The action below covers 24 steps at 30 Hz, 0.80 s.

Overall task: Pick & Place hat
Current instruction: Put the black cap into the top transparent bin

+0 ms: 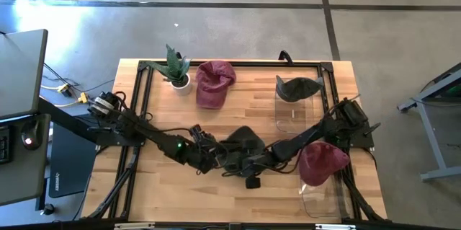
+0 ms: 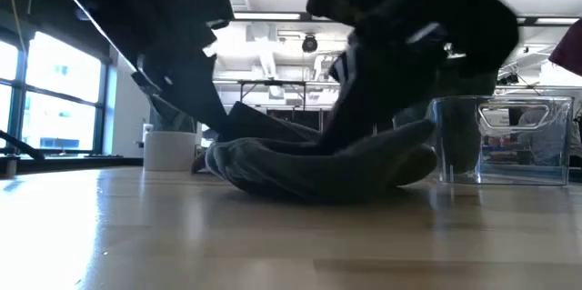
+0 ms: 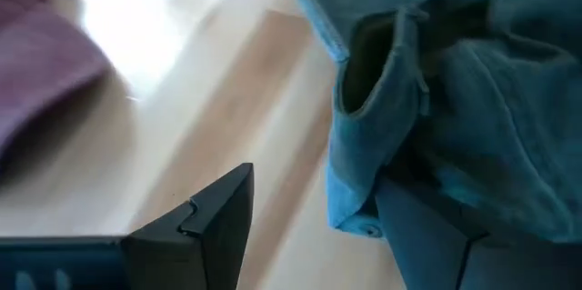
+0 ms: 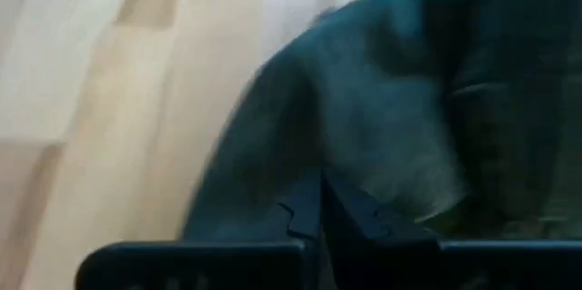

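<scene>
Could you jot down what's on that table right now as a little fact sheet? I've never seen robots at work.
surface: wooden table
middle: dark hat, both arms meeting at it
left gripper: at the hat, fingers open
right gripper: shut on the hat's fabric
far edge: red hat beside a potted plant
right side: two clear bins, far bin with a dark hat on it, near bin with a red hat on it

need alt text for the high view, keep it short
Both arms meet over a dark hat at the wooden table's front centre. Behind it lie a maroon hat and a potted plant; two clear bins on the right hold hats.
</scene>
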Each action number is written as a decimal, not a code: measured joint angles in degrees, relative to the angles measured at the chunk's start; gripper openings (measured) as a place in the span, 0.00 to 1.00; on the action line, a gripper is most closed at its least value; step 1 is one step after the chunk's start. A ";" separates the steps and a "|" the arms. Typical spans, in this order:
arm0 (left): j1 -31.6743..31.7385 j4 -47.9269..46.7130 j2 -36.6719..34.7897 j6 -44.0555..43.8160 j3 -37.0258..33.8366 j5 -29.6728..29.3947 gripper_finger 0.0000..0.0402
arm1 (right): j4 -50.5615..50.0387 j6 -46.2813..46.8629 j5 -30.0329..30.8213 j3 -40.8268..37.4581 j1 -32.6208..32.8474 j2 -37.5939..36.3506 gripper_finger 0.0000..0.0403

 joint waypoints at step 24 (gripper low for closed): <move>-6.09 19.49 6.98 36.06 0.81 10.77 0.55 | -1.82 2.35 9.44 -1.71 2.15 -6.09 0.01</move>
